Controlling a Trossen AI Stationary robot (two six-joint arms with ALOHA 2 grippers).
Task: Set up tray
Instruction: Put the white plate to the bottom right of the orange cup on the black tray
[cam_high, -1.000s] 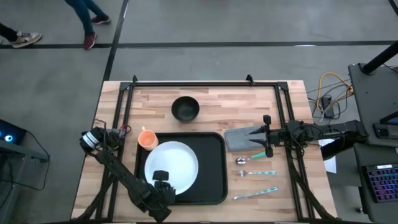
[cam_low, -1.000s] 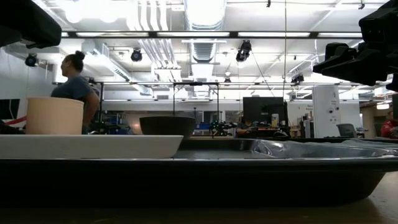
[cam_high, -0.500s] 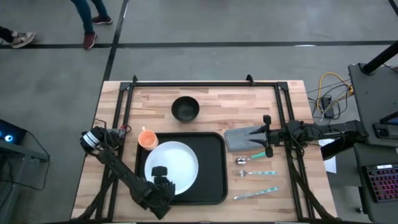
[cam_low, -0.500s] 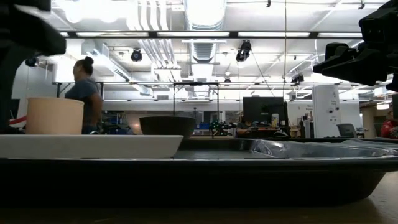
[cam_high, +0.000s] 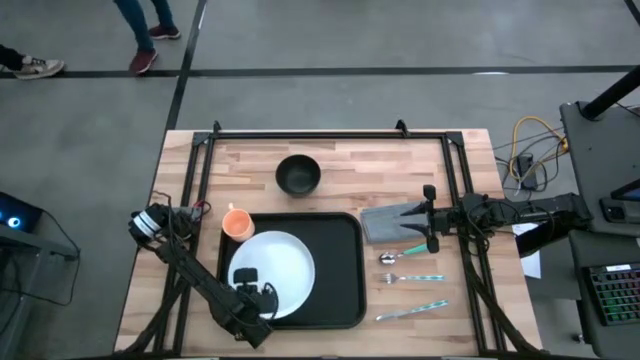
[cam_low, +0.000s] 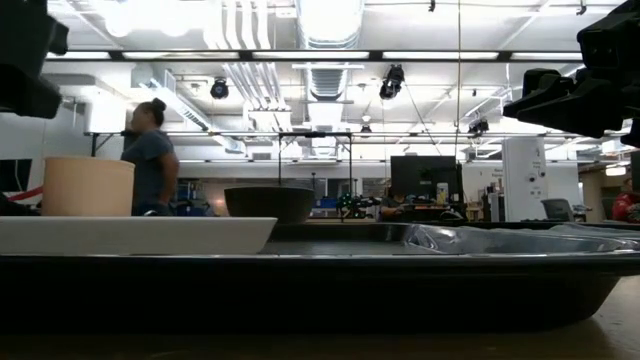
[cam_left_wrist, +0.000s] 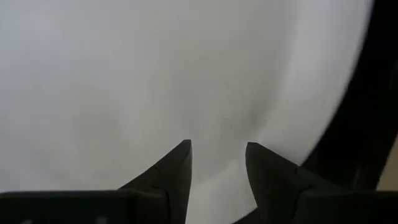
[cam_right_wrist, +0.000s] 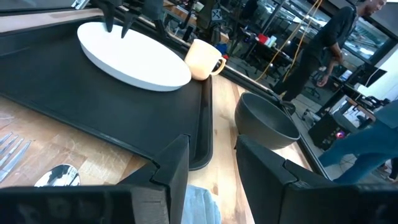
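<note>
We see left claw (cam_high: 250, 283) parted over plate (cam_high: 272, 266) in tray (cam_high: 340, 262) | right claw (cam_right_wrist: 210, 163) parted, idle near bench's right edge | risk: rim nudge slides plate off-centre

From up top I've got the left gripper (cam_high: 258, 290) over the lower left edge of the white plate (cam_high: 275, 270) in the black tray (cam_high: 340, 270), low in the frame, left of centre. Right gripper (cam_high: 432, 216) sits right of centre by the napkin (cam_high: 385, 222).

Two dark, jointed arms, each ending in a black hand (cam_left_wrist: 216, 171) with two tapered fingers.
</note>
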